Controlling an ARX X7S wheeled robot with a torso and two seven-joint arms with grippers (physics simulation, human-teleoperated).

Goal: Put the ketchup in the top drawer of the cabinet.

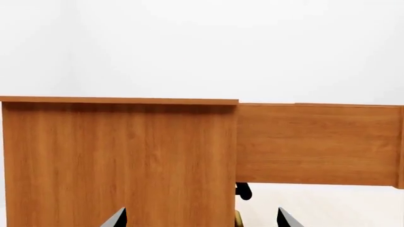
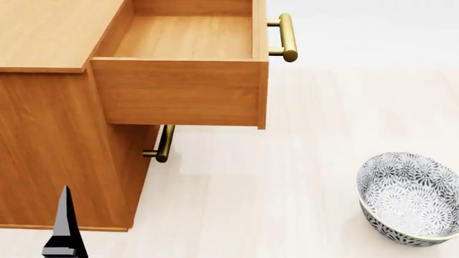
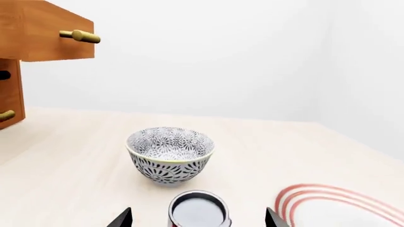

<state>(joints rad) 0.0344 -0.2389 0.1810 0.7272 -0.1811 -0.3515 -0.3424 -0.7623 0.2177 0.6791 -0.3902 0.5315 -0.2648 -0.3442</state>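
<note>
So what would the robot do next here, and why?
Probably lower the right gripper and close on the ketchup. The can stands between its open fingertips, not yet gripped, and the top drawer is already pulled out and empty.

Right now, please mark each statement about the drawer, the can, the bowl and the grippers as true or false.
1. The top drawer is pulled open and holds nothing. True.
2. The ketchup already lies inside the drawer. False: it stands on the floor between the open right gripper fingers, not yet gripped.
3. The bowl is empty. True.
4. The left gripper holds the bowl. False: it is open and empty, facing the cabinet side.
5. The lower drawer is pulled out too. False: it is closed.
</note>
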